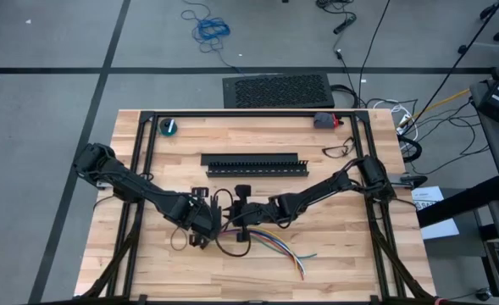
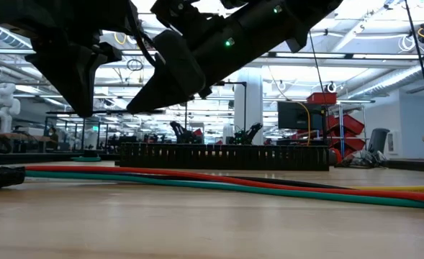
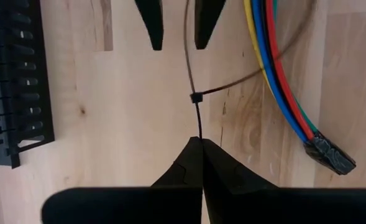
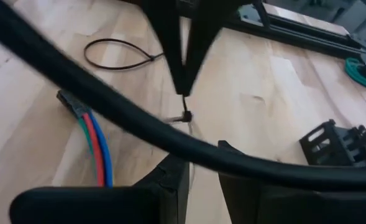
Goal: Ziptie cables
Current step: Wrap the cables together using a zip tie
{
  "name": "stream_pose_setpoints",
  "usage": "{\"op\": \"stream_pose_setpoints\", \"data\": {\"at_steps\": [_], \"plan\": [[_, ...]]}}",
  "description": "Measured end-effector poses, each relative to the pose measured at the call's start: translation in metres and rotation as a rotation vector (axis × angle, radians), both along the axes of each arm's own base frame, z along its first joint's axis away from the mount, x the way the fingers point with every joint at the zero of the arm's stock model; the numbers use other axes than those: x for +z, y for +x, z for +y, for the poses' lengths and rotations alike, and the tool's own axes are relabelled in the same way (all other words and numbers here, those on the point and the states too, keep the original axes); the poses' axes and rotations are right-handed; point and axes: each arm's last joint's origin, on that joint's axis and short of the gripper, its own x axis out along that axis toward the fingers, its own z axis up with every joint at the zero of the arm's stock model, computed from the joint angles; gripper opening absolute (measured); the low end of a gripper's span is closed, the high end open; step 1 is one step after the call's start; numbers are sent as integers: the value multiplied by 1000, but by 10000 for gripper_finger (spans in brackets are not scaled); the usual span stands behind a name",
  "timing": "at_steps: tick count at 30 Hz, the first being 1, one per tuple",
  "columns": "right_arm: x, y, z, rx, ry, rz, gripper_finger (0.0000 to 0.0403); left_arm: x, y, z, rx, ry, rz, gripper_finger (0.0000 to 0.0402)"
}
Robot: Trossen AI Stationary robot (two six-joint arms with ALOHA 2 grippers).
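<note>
Ziptie (image 3: pixel 196 106) stretched between both grippers.
Left gripper (image 3: pixel 201 142) clamps its tail; right gripper (image 3: pixel 176 43), slightly parted, straddles the strap beside the cables (image 3: pixel 276 68).

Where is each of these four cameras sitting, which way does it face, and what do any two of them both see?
High view: overhead, facing straight down on the table, both arms.
Low view: table height, level across the cables to the room; arms overhead.
Left wrist view: on the left arm, past the left gripper, jaws shut on the ziptie.
Right wrist view: on the right arm, past the right gripper.
Shared: both wrist views show that ziptie, the cables and the black slotted duct.
</note>
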Motion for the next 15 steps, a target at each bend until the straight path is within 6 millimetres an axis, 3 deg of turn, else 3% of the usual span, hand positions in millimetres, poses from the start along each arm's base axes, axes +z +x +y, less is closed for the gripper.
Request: {"op": "stream_pose_setpoints", "data": {"at_steps": [15], "plan": [[-2,-1,-3,5,-20,32,61,0,1,-1,-21,5,-10,0]]}}
